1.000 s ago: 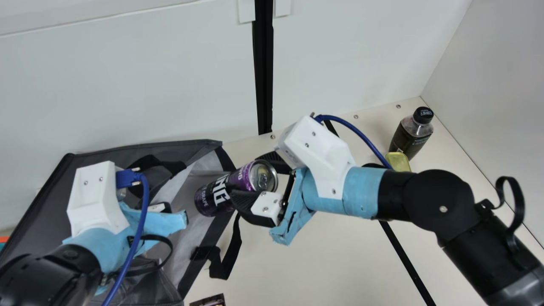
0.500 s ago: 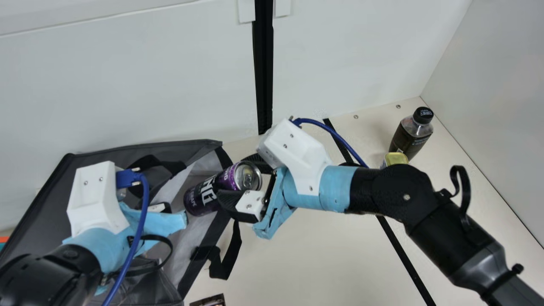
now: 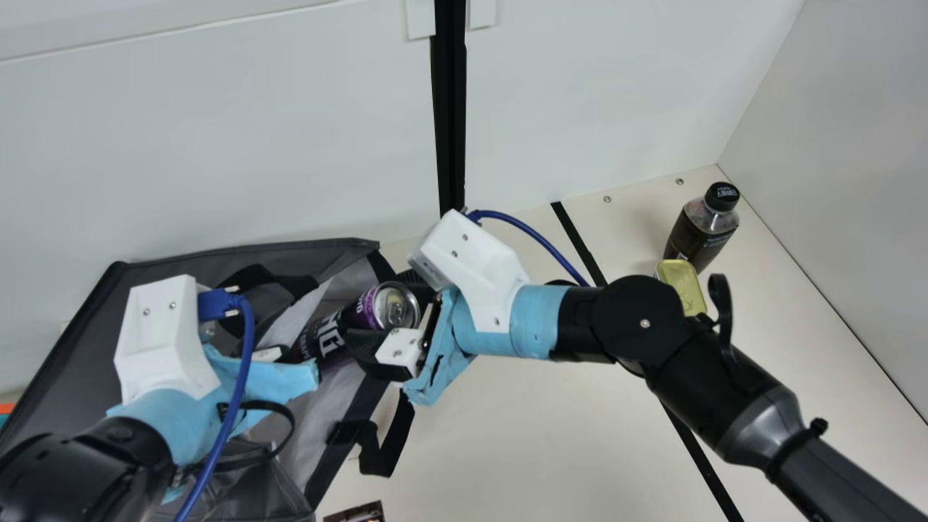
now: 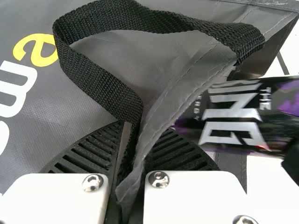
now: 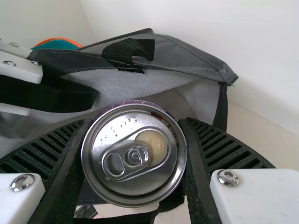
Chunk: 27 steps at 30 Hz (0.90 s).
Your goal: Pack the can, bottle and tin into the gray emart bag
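the right gripper (image 5: 136, 123) is pinching the can (image 3: 328, 336) and moving it farther into the bag (image 3: 90, 333), whose rim (image 4: 180, 99) the left gripper (image 4: 140, 135) is pinching, so release is probably nearing.

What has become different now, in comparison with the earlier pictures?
The right pincer moved left in the main view, carrying the can further over the opening of the gray bag. The left pincer, bottle and tin stayed in place; nothing was let go.
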Available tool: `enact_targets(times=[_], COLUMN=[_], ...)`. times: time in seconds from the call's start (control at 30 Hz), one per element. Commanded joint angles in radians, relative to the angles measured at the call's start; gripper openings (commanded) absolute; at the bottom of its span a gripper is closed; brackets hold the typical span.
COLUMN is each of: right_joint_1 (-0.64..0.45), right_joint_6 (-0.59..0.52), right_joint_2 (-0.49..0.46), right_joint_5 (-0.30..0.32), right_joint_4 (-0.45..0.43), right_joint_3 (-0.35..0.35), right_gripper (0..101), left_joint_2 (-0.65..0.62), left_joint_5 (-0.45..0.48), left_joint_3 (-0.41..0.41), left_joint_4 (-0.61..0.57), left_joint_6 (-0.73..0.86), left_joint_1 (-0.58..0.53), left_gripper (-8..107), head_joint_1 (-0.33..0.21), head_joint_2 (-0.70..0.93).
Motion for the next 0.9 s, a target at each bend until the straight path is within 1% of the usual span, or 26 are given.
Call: enact_targets(times=[0.0,0.4,0.87], right_joint_1=[0.004,0.042,0.072], right_joint_6=[-0.015,-0.111,-0.221], right_joint_2=[0.012,0.090,0.181], right_joint_5=[-0.002,-0.031,-0.044], right_joint_4=[0.015,0.096,0.171], right_joint_3=[0.001,0.000,-0.013], right_gripper=[0,0,0], left_joint_2=[0.000,0.000,0.000], left_joint_5=[0.000,0.000,0.000], left_joint_3=[0.000,0.000,0.000], left_joint_4=[0.000,0.000,0.000], left_joint_6=[0.000,0.000,0.000], left_joint_1=[0.000,0.000,0.000], left_gripper=[10,10,10], head_joint_1=[-0.023,-0.023,-0.023], head_joint_2=[-0.002,-0.002,-0.002])
